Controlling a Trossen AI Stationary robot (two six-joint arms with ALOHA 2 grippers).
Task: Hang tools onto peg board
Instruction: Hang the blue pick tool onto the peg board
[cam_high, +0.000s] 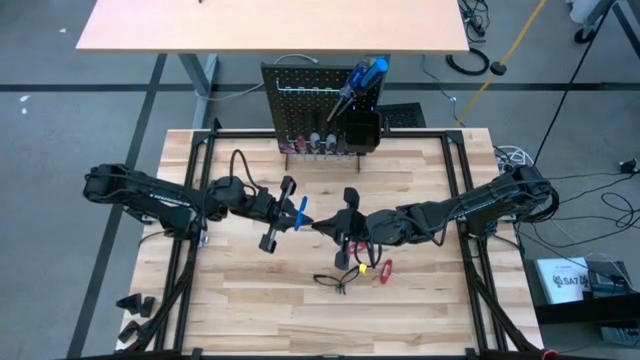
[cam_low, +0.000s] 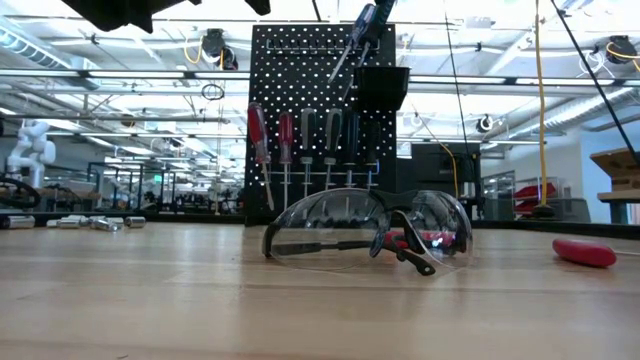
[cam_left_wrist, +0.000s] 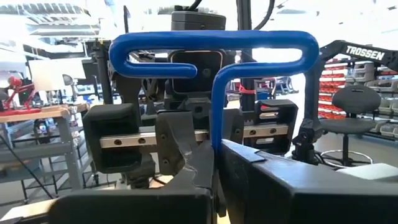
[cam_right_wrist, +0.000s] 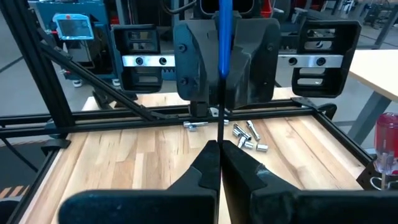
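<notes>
A blue T-handle key (cam_high: 303, 211) with a looped crossbar (cam_left_wrist: 211, 46) and a thin metal shaft (cam_right_wrist: 219, 118) stands upright above the table's middle. My left gripper (cam_high: 296, 215) and my right gripper (cam_high: 323, 224) face each other, both shut on it. The black peg board (cam_high: 300, 100) stands at the far edge with several screwdrivers (cam_low: 286, 140) hanging on it. Blue-handled screwdrivers hang beside its black bin (cam_high: 362, 130). Black-framed glasses (cam_low: 365, 232) lie on the table near the front, with a red-handled tool (cam_low: 585, 252) beside them. My left gripper pinches the key's blue stem (cam_left_wrist: 216, 134) just below the crossbar between its two fingers. The fingers come level from the table's left and lie across the stem. The key stands upright, crossbar on top, clear of the table. My right gripper meets the thin metal shaft (cam_right_wrist: 219, 138) below the blue stem, where it runs down between the shut fingertips (cam_right_wrist: 208, 155). The fingers come level from the table's right, across the shaft. The exact spot of contact is hidden by the fingers.
Several small silver metal pieces (cam_right_wrist: 246, 134) lie on the table below the left arm. Small black parts (cam_high: 135, 305) lie at the front left edge. A black frame (cam_high: 455, 170) runs around the tabletop. A second table (cam_high: 270, 25) stands behind the peg board.
</notes>
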